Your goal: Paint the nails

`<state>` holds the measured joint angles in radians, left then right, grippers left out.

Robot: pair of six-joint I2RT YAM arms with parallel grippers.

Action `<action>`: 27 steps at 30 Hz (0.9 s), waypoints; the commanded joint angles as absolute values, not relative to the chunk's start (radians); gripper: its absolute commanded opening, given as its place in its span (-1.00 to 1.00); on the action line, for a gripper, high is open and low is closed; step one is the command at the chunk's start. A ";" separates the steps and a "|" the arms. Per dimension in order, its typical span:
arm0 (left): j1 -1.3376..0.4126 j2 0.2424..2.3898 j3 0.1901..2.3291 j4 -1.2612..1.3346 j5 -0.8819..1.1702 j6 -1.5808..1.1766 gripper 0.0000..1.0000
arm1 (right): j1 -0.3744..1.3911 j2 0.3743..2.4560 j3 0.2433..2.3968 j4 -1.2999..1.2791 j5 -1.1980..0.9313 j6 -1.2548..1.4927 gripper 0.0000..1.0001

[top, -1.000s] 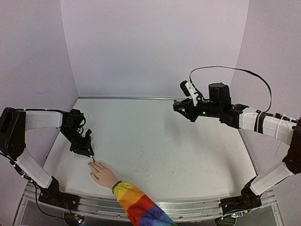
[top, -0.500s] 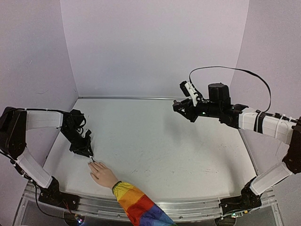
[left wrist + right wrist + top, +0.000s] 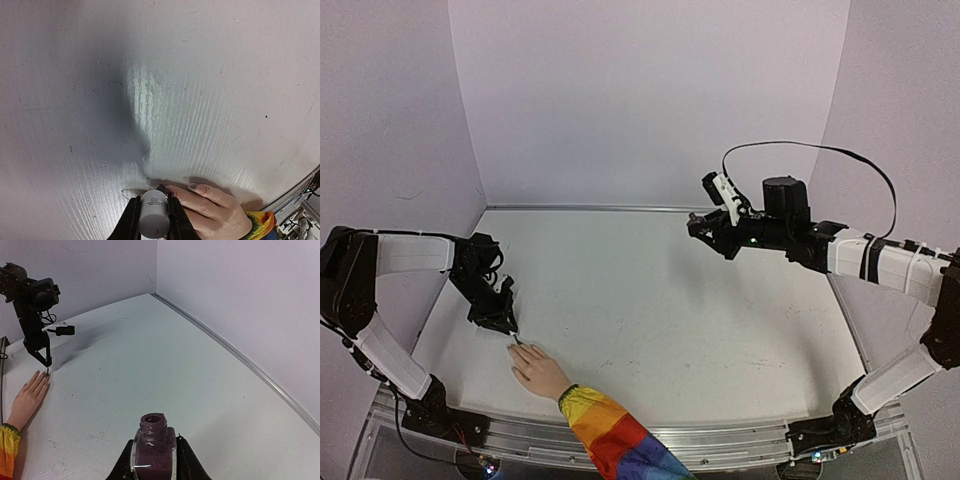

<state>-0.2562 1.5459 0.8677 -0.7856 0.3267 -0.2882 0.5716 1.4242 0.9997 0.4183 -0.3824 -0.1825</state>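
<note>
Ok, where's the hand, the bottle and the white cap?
hand (image 3: 541, 374), top view, on the back of the hand.
bottle (image 3: 151, 450), right wrist view, on its purple glass body.
cap (image 3: 154, 217), left wrist view, on its rounded end between the fingers.

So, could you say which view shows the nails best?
The left wrist view: the nails sit close up. The top and right wrist views show the hand, but its nails are too small to see.

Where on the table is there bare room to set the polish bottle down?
The table's middle, between the left gripper and the right gripper, is bare; so is the strip along the back wall. Crowded only near-left, where the left gripper's cap hangs by the hand.
</note>
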 commanded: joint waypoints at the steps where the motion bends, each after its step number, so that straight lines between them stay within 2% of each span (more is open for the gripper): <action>1: -0.250 1.545 0.897 -0.795 0.307 -0.288 -1.00 | 0.567 1.424 1.034 0.459 -0.410 -0.173 -1.00; 27: -0.250 1.565 0.924 -0.787 0.289 -0.278 -1.00 | 0.566 1.430 1.043 0.456 -0.412 -0.167 -1.00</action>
<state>-0.2562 1.5612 0.8749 -0.7860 0.3088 -0.2878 0.5716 1.4288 1.0000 0.4183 -0.3862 -0.1818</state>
